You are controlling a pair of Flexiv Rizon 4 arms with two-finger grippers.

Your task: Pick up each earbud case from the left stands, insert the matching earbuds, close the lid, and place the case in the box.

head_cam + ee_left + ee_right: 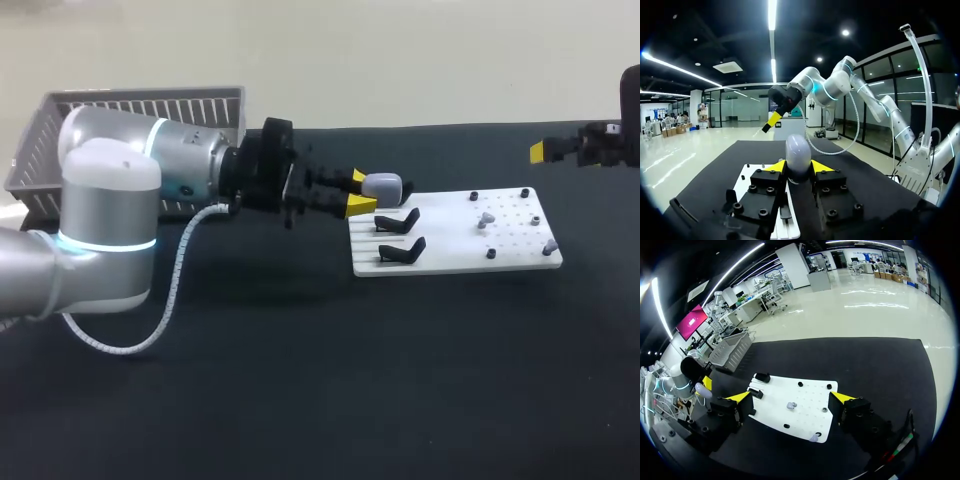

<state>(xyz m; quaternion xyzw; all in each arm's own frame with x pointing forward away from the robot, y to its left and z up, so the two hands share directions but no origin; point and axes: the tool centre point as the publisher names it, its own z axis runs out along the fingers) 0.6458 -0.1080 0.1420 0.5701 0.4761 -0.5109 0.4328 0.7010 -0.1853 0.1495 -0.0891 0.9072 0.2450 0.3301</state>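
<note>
A: State of the left pincer (358, 192)?

B: Closed on the pale earbud case (386, 186), one yellow tip on each side; case is over the far left corner of the white board (455, 258), beside the farthest of the three black stands, the other two bare; whether it touches anything beneath, cannot tell.

A: And the right pincer (791, 397)?

B: Wide, holding nothing; it hangs near the far right corner of the surface (300, 380); the earbuds (486, 218) lie loose on the board's right half.

A: How to do this lift well?

B: My judgement only: rise straight until clear of the stands; keep the case upright and gripped low, leaving the lid free; steady pressure, since the rounded shell could slip; no trip to the box (140, 110) at the far left corner until the buds are in.
</note>
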